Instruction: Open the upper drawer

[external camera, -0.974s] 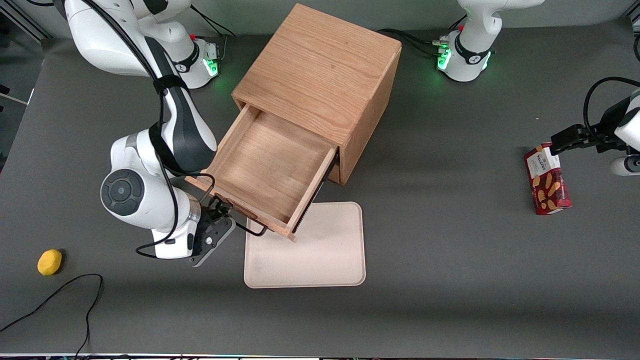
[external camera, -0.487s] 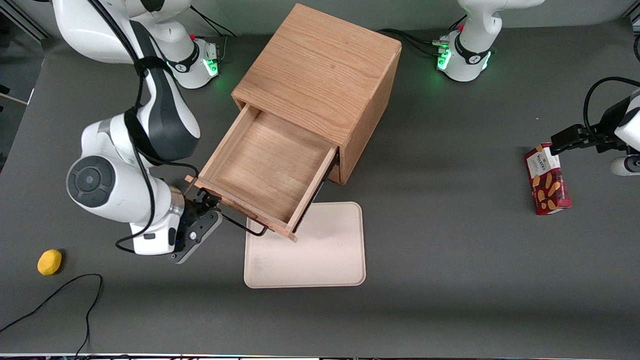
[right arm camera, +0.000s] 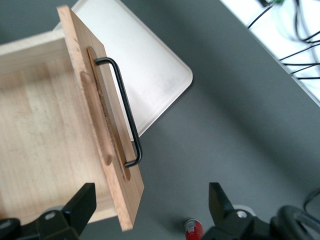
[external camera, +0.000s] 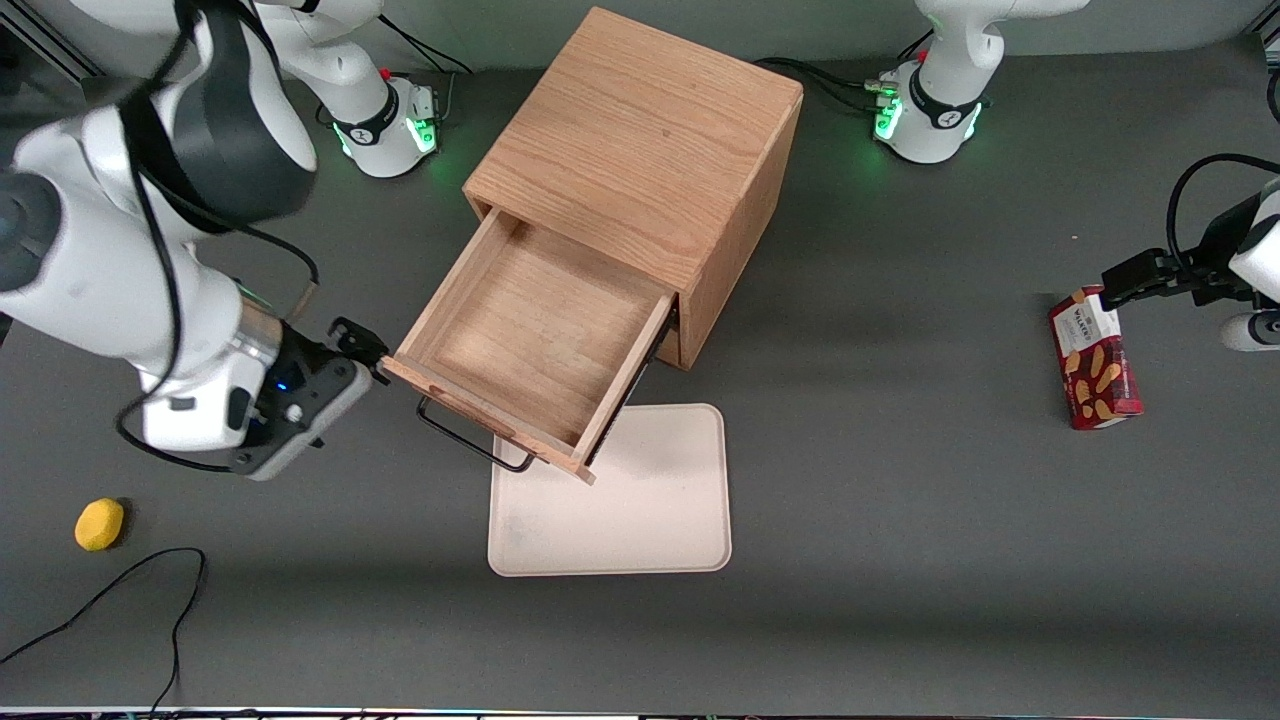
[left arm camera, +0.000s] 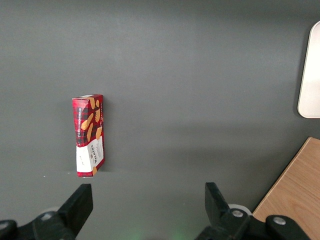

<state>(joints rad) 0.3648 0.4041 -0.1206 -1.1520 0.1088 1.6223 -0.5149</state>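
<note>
The light-oak cabinet (external camera: 640, 140) stands mid-table. Its upper drawer (external camera: 540, 330) is pulled far out, and its bare wooden inside shows. The thin black bar handle (external camera: 475, 442) on the drawer front is free. The lower drawer is hidden under the upper one. My right gripper (external camera: 362, 345) is open and empty. It hangs above the table just off the drawer front's corner, toward the working arm's end. In the right wrist view the gripper (right arm camera: 150, 200) looks down on the drawer front (right arm camera: 100, 130) and the handle (right arm camera: 127, 112), with the fingers (right arm camera: 80, 202) wide apart.
A beige tray (external camera: 640, 500) lies on the table under the drawer front, nearer the front camera; it also shows in the right wrist view (right arm camera: 145, 65). A yellow fruit (external camera: 99, 524) and a black cable (external camera: 120, 590) lie toward the working arm's end. A red biscuit box (external camera: 1093, 358) lies toward the parked arm's end.
My gripper has left the handle, risen and moved away toward the working arm's end. The drawer has stayed pulled out.
</note>
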